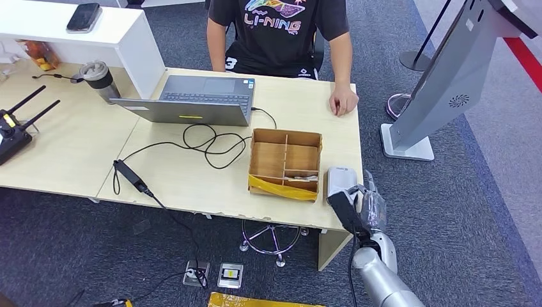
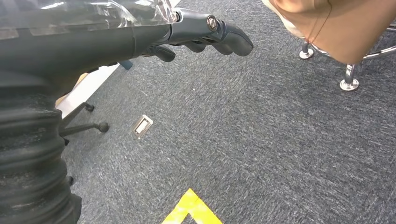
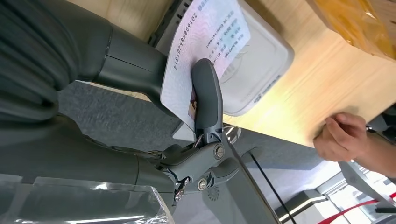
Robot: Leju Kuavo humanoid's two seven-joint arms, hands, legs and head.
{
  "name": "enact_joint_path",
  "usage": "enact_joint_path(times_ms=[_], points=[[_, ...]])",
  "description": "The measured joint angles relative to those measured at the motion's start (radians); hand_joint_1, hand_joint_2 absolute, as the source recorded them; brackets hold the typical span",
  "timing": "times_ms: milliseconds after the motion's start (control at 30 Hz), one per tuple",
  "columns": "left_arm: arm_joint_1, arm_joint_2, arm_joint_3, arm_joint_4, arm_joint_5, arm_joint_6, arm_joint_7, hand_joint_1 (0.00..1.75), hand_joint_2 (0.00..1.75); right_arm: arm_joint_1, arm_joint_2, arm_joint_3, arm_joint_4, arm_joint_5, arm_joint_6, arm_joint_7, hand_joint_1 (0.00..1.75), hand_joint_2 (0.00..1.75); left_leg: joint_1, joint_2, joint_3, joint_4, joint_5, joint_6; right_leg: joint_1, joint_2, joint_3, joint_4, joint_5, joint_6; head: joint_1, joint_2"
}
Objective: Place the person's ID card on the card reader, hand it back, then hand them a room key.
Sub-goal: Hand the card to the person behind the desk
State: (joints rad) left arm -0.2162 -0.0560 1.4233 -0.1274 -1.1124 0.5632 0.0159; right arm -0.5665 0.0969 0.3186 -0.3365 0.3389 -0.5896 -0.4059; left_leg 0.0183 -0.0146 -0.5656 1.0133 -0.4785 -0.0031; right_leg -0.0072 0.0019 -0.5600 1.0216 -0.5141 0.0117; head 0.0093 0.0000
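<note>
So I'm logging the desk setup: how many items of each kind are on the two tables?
Laptop: 1
Charger brick: 1
Cardboard tray: 1
Card reader: 1
ID card, held over the reader by the right hand: 1
Tumbler: 1
Router: 1
Phone: 1
Total: 8

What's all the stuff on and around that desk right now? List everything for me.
ID card: one, pale, pinched in the right hand over the reader
Card reader: one, white, table's near right corner
Cardboard box: one, brown with yellow tape, beside the reader
Laptop: one, grey, open, mid-table
Cable: one, black, looped before the laptop
Tumbler: one, grey, left of the laptop
Phone: one, black, on the white shelf
Kiosk: one, grey, right of the table
Person's hand: one, resting on the table
Left hand: dark, above the carpet
Right hand: dark, holds the card
</note>
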Motion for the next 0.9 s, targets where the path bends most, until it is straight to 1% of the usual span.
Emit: enact_joint_path(times_ms=[100,200,233,267,333,367,400,533,600,633,667,733,767,800,833,900], points=[[0.000,0.002,0.000,0.000,-0.003,-0.006,-0.002,0.00,1.75,-0.023,0.003,-0.014,-0.013,-0.093,0.047,-0.087,1.75,1.75,0.000,0.000,0.000,0.000,0.000,0.000,0.000,0.000,0.000,0.000,0.001,0.000,0.000,0.000],[0.000,0.005,0.000,0.000,-0.011,-0.023,-0.005,0.00,1.75,-0.057,0.006,-0.018,-0.072,-0.170,0.087,-0.123,1.75,1.75,0.000,0.000,0.000,0.000,0.001,0.000,0.000,0.000,0.000,0.000,0.001,0.000,0.000,0.000],[0.000,0.006,0.001,0.000,-0.015,-0.031,-0.006,0.00,1.75,-0.067,0.006,-0.018,-0.115,-0.178,0.088,-0.111,1.75,1.75,0.000,0.000,0.000,0.000,0.001,0.000,0.000,0.000,0.000,0.000,0.001,0.000,0.000,0.000],[0.001,0.008,0.001,0.000,-0.021,-0.039,-0.006,0.00,1.75,-0.077,0.004,-0.018,-0.176,-0.171,0.081,-0.081,1.75,1.75,0.000,0.000,0.000,0.000,0.001,0.000,0.000,0.000,0.000,0.000,0.002,0.000,0.000,0.000],[0.002,0.012,0.001,0.000,-0.032,-0.056,-0.007,0.00,1.75,-0.091,-0.006,-0.016,-0.329,-0.126,0.059,0.021,1.75,1.75,0.000,-0.001,0.000,0.000,0.001,0.000,0.000,-0.001,0.000,0.000,0.002,0.000,0.000,0.000],[0.002,0.013,0.001,0.000,-0.036,-0.060,-0.007,0.00,1.75,-0.096,-0.010,-0.016,-0.386,-0.106,0.052,0.063,1.75,1.75,0.000,-0.001,0.000,0.000,0.001,0.000,0.000,-0.001,0.000,0.000,0.002,0.000,0.000,0.000],[0.002,0.014,0.001,0.000,-0.038,-0.062,-0.007,0.00,1.75,-0.098,-0.013,-0.015,-0.419,-0.095,0.049,0.087,1.75,1.75,0.000,-0.001,0.000,0.000,0.001,0.000,0.000,-0.001,0.000,0.000,0.002,0.000,-0.001,0.000],[0.002,0.014,0.001,0.000,-0.039,-0.063,-0.007,0.00,1.75,-0.099,-0.014,-0.015,-0.437,-0.089,0.048,0.098,1.75,1.75,0.000,-0.001,0.000,0.000,0.001,0.000,0.000,-0.001,0.000,0.000,0.002,0.000,0.000,0.000],[0.005,0.016,0.001,0.000,-0.046,-0.068,-0.008,0.00,1.75,-0.110,-0.023,-0.015,-0.536,-0.063,0.044,0.143,1.75,1.75,0.000,-0.001,0.000,0.000,0.001,0.000,0.000,-0.001,-0.001,0.000,0.002,0.000,0.000,0.000],[0.006,0.019,0.001,0.000,-0.051,-0.073,-0.008,0.00,1.75,-0.120,-0.031,-0.015,-0.619,-0.049,0.043,0.172,1.75,1.75,0.000,-0.001,0.000,0.000,0.001,0.000,0.000,-0.001,-0.001,0.000,0.001,0.000,0.000,0.000],[0.008,0.021,0.001,0.000,-0.057,-0.080,-0.009,0.00,1.75,-0.125,-0.043,-0.016,-0.745,-0.031,0.042,0.195,1.75,1.75,0.000,-0.001,0.000,0.000,0.001,0.000,0.000,-0.001,-0.001,0.000,0.001,0.000,0.000,0.000],[0.007,0.025,0.001,0.000,-0.077,-0.103,-0.021,0.00,1.75,-0.125,-0.064,-0.011,-0.976,0.037,0.062,0.179,1.75,1.75,0.000,0.000,0.000,0.000,0.001,0.000,0.000,0.000,-0.001,0.000,0.001,0.000,0.000,0.000],[0.005,0.027,0.000,0.000,-0.089,-0.115,-0.029,0.00,1.75,-0.122,-0.071,-0.003,-1.056,0.089,0.082,0.163,1.75,1.75,0.000,0.001,0.000,0.000,0.000,0.000,0.000,0.000,-0.001,0.000,0.001,0.000,0.000,0.000],[0.004,0.028,0.000,0.000,-0.099,-0.124,-0.037,0.00,1.75,-0.125,-0.072,0.006,-1.089,0.143,0.107,0.148,1.75,1.75,0.000,0.001,0.000,0.000,0.001,0.000,0.000,0.000,-0.001,0.000,0.002,0.000,0.000,0.000],[0.003,0.029,0.000,0.000,-0.106,-0.129,-0.043,0.00,1.75,-0.135,-0.070,0.018,-1.084,0.193,0.129,0.141,1.75,1.75,0.000,0.001,-0.001,0.000,0.001,0.000,0.000,0.000,-0.001,0.000,0.002,0.000,0.000,0.000],[0.002,0.029,0.000,0.000,-0.117,-0.137,-0.053,0.00,1.75,-0.178,-0.056,0.038,-1.035,0.280,0.141,0.113,1.75,1.75,0.000,0.001,-0.002,0.000,0.001,-0.001,0.000,0.000,-0.001,0.001,0.002,0.000,0.000,0.000]])
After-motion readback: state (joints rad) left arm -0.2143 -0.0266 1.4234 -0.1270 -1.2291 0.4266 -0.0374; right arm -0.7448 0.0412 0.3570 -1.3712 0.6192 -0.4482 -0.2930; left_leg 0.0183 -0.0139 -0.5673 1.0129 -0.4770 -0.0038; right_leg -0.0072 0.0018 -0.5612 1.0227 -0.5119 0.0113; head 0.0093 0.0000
